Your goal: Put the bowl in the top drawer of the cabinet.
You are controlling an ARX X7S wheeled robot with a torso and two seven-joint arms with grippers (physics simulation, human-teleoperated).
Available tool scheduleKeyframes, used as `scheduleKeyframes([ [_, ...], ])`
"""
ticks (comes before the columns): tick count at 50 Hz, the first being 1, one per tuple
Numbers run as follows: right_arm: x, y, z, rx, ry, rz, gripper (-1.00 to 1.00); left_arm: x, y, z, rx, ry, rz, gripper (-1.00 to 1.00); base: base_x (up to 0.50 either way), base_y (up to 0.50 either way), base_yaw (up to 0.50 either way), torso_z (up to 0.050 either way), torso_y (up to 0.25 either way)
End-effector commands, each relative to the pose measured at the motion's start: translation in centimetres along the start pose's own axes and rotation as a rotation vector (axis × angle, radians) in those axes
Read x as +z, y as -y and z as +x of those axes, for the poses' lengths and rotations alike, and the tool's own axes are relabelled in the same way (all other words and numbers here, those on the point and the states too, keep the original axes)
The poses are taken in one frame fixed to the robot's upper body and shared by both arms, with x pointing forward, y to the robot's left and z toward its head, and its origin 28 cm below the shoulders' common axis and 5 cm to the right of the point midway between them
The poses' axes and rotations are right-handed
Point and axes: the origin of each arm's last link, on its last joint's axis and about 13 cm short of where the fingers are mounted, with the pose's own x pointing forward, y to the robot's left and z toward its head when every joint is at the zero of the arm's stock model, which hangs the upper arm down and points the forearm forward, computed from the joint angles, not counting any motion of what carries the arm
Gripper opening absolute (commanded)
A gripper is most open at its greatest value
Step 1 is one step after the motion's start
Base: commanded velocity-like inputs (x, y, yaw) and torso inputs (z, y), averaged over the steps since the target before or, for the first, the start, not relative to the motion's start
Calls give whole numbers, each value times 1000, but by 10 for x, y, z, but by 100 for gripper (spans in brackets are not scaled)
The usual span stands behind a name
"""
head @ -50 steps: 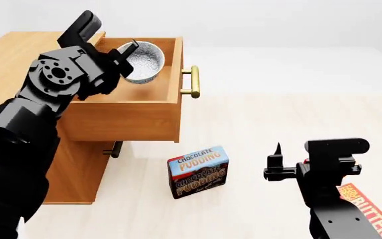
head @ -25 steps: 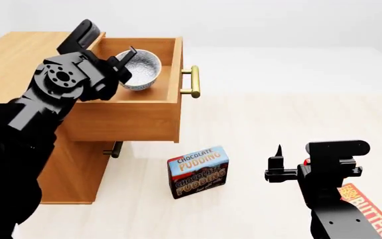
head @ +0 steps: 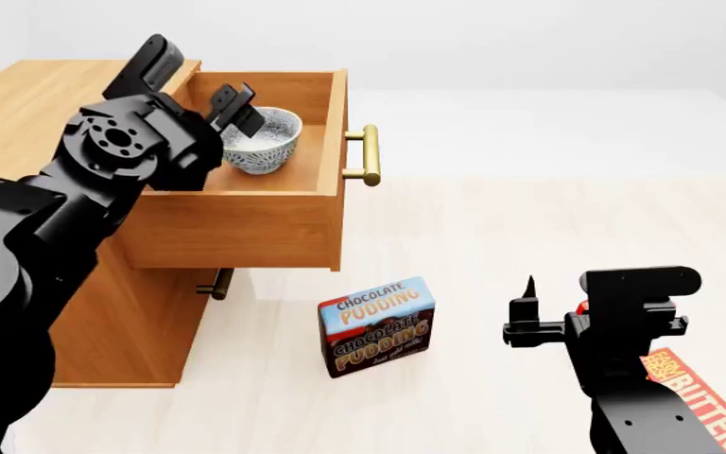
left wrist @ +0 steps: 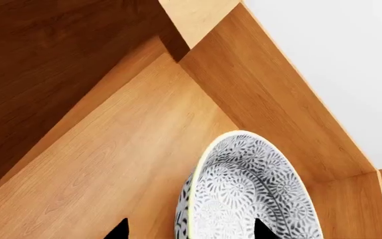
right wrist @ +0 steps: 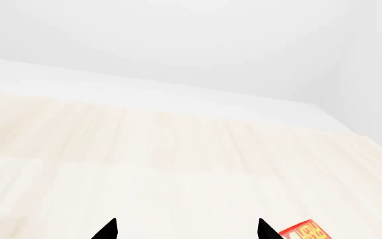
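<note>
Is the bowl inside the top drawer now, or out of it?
Inside. The bowl sits upright within the walls of the open top drawer.

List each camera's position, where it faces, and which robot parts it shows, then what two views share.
Head view: high on the robot, looking down and forward at the cabinet, open top drawer, pudding box and both arms.
Left wrist view: by the left gripper, facing into the drawer; two fingertips show.
Right wrist view: by the right gripper, facing bare floor; two fingertips and a butter box corner show.
Shared: head and left wrist views both show the bowl in the drawer.
</note>
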Motion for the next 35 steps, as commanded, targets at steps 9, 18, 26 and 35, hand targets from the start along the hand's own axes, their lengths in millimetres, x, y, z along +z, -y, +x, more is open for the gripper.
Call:
scheduleKeyframes([
  [9,0,0,0,1,1,0,100,6,1,-3,-17,11,-5,100,0,0,0,0,0],
  [18,0,0,-1,0,2,0,100,14,5,-8,-43,40,10,100,0,0,0,0,0],
  [26,0,0,-1,1,3,-3,100,16,9,-24,-106,80,36,100,0,0,0,0,0],
  [35,0,0,-1,1,3,-3,100,18,14,-41,-210,106,53,100,0,0,0,2,1],
])
